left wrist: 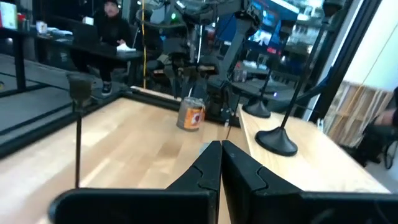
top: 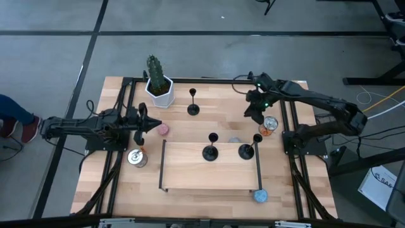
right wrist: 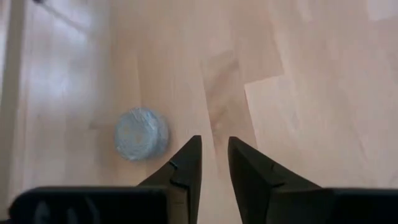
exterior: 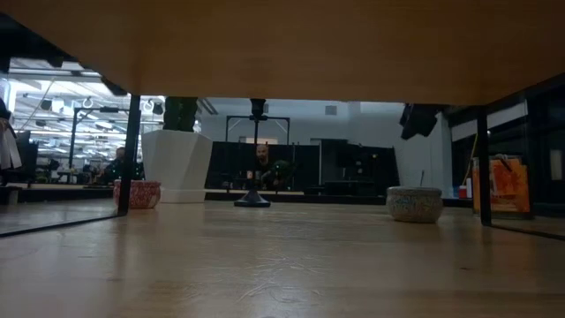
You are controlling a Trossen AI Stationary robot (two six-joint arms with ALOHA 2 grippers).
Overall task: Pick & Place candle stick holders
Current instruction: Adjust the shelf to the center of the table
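High view: the right gripper (top: 255, 113) hangs near the bench's far right corner, its fingers parted by a narrow gap with nothing between them. Three slim black candle stick holders stand upright: one (top: 193, 109) by the far edge, well apart from it, and two (top: 210, 152) (top: 246, 151) on the raised board. The left gripper (top: 154, 123) is clenched, empty.

The left tool (top: 155, 123) rests shut at the left, while the right tool (right wrist: 214, 163), empty, hovers slightly parted, far right.
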